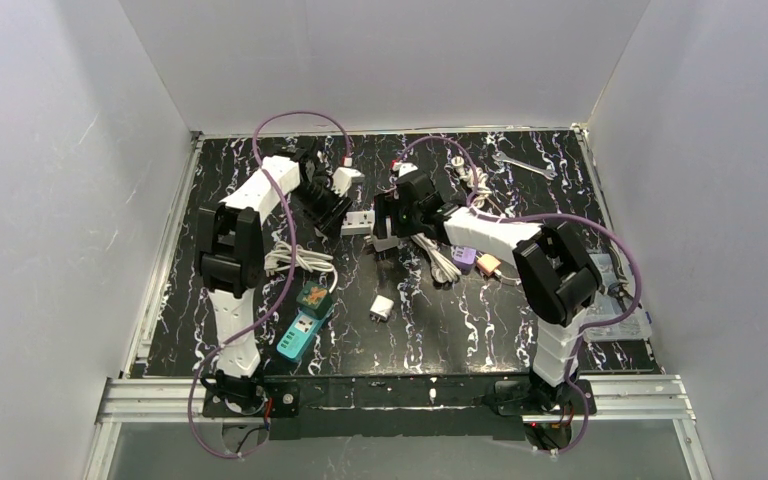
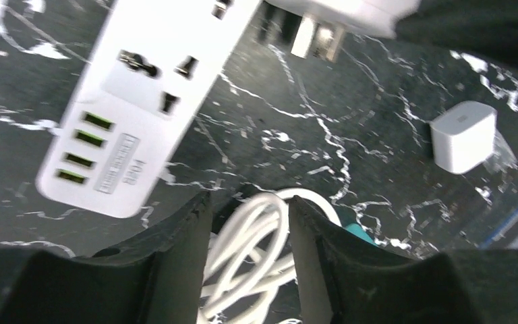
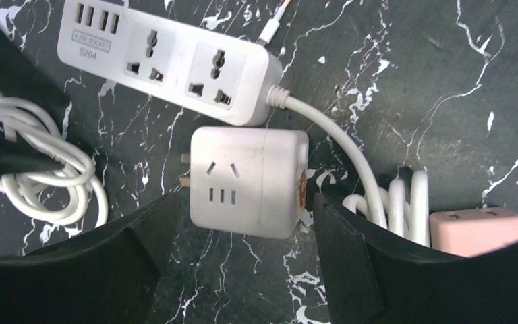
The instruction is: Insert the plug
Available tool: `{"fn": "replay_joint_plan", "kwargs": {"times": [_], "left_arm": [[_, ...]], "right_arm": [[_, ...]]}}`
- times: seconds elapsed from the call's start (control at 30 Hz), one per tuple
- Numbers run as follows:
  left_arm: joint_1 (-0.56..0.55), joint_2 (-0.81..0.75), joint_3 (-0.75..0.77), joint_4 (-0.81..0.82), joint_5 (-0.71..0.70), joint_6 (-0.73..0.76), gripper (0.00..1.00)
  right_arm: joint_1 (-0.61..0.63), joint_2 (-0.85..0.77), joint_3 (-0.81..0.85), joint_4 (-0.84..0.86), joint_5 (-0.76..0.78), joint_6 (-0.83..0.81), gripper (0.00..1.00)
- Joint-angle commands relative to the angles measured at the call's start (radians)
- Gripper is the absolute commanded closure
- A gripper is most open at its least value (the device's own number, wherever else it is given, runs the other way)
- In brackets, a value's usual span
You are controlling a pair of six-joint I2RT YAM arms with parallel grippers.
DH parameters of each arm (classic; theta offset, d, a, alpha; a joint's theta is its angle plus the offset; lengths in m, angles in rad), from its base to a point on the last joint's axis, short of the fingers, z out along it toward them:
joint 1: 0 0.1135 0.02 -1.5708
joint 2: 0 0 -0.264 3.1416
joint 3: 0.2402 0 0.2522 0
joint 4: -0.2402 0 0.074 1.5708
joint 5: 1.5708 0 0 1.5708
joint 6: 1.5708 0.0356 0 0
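Because the white cube plug (image 3: 249, 182) is a rigid, light plastic block with smooth faces, it should be treated as slippery. Take hold across two opposite flat sides, well clear of the metal prongs (image 3: 185, 169) that project from its left face in the right wrist view. It will likely skid or rotate if squeezed off-centre. The plug lies flat on the marbled table (image 3: 411, 81), just below the white power strip (image 3: 168, 57), with its prongs in no socket. The right gripper (image 3: 246, 210) straddles it: the fingers (image 3: 141, 256) are spread wide, one on each side of the block's near half, close to its faces, with no firm pinch evident. The left gripper (image 2: 249, 209) hangs over a coiled white cable (image 2: 253, 246); its fingers stand narrowly apart — whether they nip the cable cannot be told
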Motion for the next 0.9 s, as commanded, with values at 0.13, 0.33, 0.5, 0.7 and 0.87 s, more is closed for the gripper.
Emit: {"fn": "replay_joint_plan", "kwargs": {"times": [0.13, 0.33, 0.5, 0.7, 0.87], "left_arm": [[0.016, -0.175, -0.066, -0.139, 0.172, 0.034, 0.62], [0.065, -0.304, -0.079, -0.135, 0.172, -0.038, 0.36], [0.076, -0.408, -0.114, -0.115, 0.144, -0.064, 0.17], [0.079, -0.466, -0.151, -0.095, 0.114, -0.099, 0.02], [0.078, -0.509, -0.17, -0.087, 0.115, -0.128, 0.02]], "right_arm": [[0.009, 0.064, 0.118, -0.015, 0.042, -0.047, 0.16], [0.047, 0.098, 0.131, -0.04, 0.083, -0.054, 0.28], [0.063, 0.105, 0.135, -0.062, 0.111, -0.082, 0.35], [0.091, 0.092, 0.142, -0.103, 0.145, -0.123, 0.49], [0.095, -0.03, 0.051, -0.029, 0.115, -0.137, 0.64]]}}
